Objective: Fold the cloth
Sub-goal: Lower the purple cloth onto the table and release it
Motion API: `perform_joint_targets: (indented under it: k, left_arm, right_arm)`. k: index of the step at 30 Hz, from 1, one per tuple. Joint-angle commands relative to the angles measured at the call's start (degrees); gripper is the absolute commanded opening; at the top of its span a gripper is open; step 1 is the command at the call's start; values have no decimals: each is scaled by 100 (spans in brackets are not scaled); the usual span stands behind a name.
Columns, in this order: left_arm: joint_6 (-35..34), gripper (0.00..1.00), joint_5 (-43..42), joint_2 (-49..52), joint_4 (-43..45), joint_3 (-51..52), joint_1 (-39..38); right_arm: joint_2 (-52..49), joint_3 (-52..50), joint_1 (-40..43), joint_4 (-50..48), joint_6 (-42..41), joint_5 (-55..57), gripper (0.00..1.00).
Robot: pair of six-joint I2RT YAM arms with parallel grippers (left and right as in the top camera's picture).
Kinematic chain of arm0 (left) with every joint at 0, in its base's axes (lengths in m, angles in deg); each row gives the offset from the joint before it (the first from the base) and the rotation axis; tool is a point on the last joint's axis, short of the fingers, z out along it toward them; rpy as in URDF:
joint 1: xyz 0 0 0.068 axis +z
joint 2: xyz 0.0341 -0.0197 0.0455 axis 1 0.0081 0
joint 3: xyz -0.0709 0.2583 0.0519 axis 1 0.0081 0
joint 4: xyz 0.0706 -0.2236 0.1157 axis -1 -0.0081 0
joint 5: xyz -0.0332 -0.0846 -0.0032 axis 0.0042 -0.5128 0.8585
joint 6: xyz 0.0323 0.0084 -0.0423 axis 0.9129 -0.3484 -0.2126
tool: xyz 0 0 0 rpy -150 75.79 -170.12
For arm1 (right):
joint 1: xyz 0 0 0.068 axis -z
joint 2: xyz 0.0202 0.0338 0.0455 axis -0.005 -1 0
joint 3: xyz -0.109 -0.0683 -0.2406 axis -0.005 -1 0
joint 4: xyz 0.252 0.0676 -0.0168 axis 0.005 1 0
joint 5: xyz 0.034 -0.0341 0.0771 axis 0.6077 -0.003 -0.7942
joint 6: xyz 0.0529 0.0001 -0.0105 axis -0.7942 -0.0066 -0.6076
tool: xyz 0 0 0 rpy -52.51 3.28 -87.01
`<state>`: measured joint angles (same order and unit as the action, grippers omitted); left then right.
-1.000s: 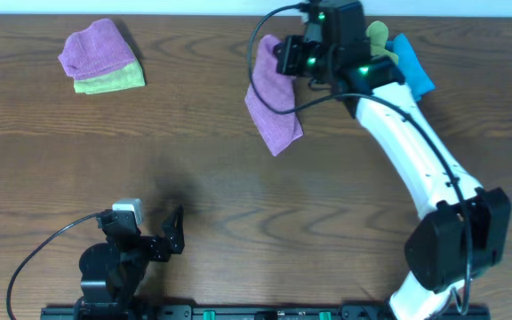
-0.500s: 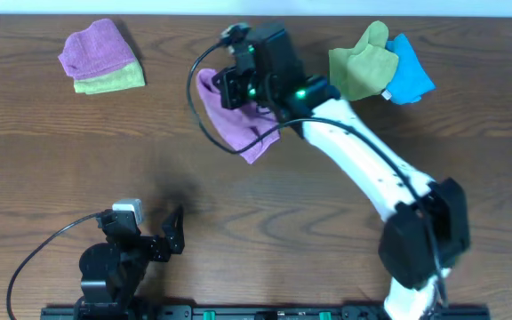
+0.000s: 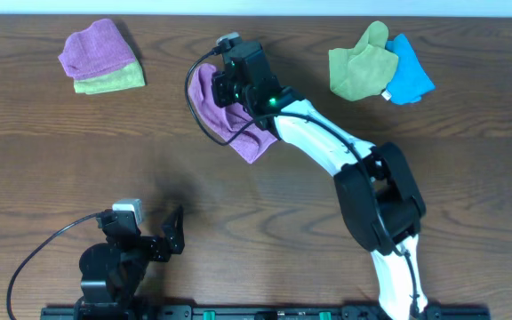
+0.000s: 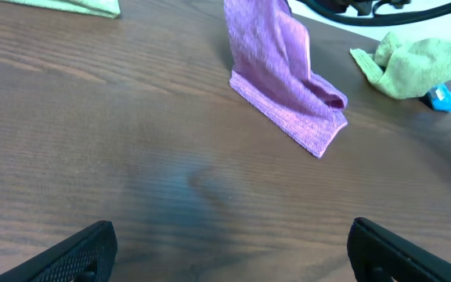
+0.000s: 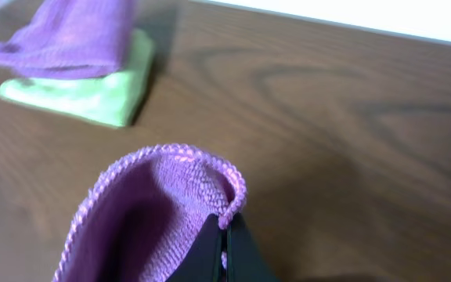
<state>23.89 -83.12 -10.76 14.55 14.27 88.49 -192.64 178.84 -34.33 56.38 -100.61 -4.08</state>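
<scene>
My right gripper [image 3: 228,86] is shut on the top edge of a purple cloth [image 3: 238,120] and holds it up, its lower end touching the table. In the right wrist view the fingers [image 5: 225,254] pinch the cloth's hem [image 5: 171,196]. In the left wrist view the purple cloth [image 4: 284,78] hangs with its bottom edge on the wood. My left gripper [image 4: 225,254] is open and empty, low near the table's front left [image 3: 158,240].
A folded purple cloth on a folded green one [image 3: 103,58] lies at the back left, also in the right wrist view [image 5: 77,55]. A crumpled green cloth [image 3: 358,67] and a blue cloth [image 3: 412,76] lie at the back right.
My right gripper has carried the purple cloth leftward from beside the green and blue cloths to the table's middle back. The left arm has not moved.
</scene>
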Motion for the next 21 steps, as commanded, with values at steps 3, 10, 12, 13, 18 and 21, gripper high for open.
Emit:
perform_joint_targets:
  k: [3,10,12,13,18,21]
  left_arm:
    - [-20,95,17,-37,2,33,-26]
    - [-20,95,17,-37,-15,33,-26]
    - [-20,95,17,-37,-15,33,-26]
    - [-20,95,17,-37,-13,33,-26]
    - [-20,95,17,-37,-13,33,-26]
    - [-20,95,17,-37,-9,33,-26]
  right_arm:
    - [-481,195,-33,-437,227,1058,1]
    - [-704,706,-35,-496,240,1672,74]
    - [-608,964,-33,-199,238,1668,81]
    - [-546,1108,-33,42,234,1668,86]
    - [-223,1829,-31,1410,-37,1622,99]
    - [44,2177,-17,2302,-144,1554,99]
